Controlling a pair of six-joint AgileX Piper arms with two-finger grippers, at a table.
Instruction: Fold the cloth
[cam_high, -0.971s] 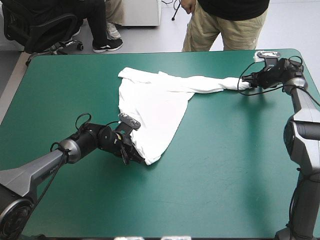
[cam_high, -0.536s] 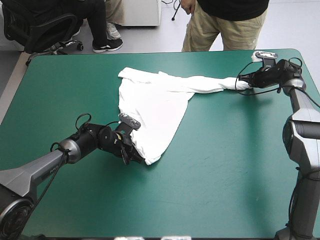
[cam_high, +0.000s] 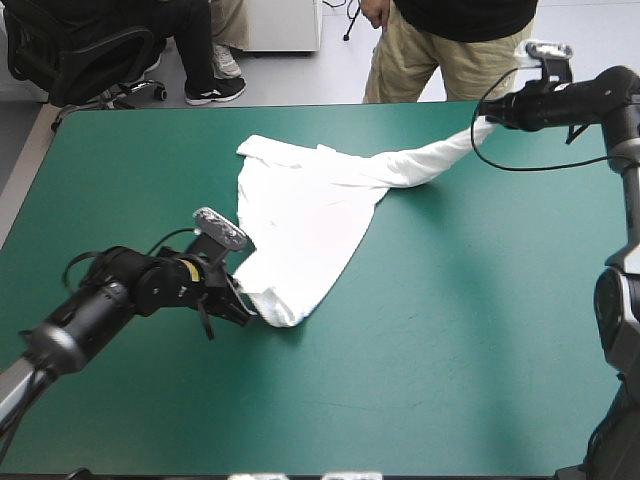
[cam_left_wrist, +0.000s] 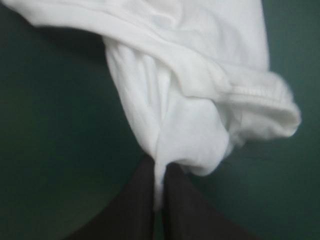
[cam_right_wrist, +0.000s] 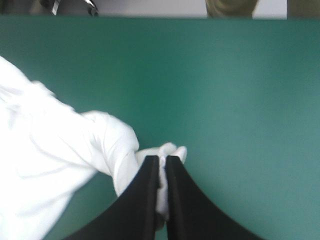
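White T-shirt (cam_high: 300, 205) lies mid-table, half spread. Nearest, the left gripper (cam_high: 248, 312) is pinched on its near corner; farther, the right gripper (cam_high: 490, 113) is clamped on a stretched end, raised by the far edge. Looks like the spreading step; next needs an even pull apart. Loads of bare teal-green cover (cam_high: 450, 330) to the right.

I see the white T-shirt (cam_high: 305, 215) half spread on the bench (cam_high: 450, 350), far-right end and near corner lifted.
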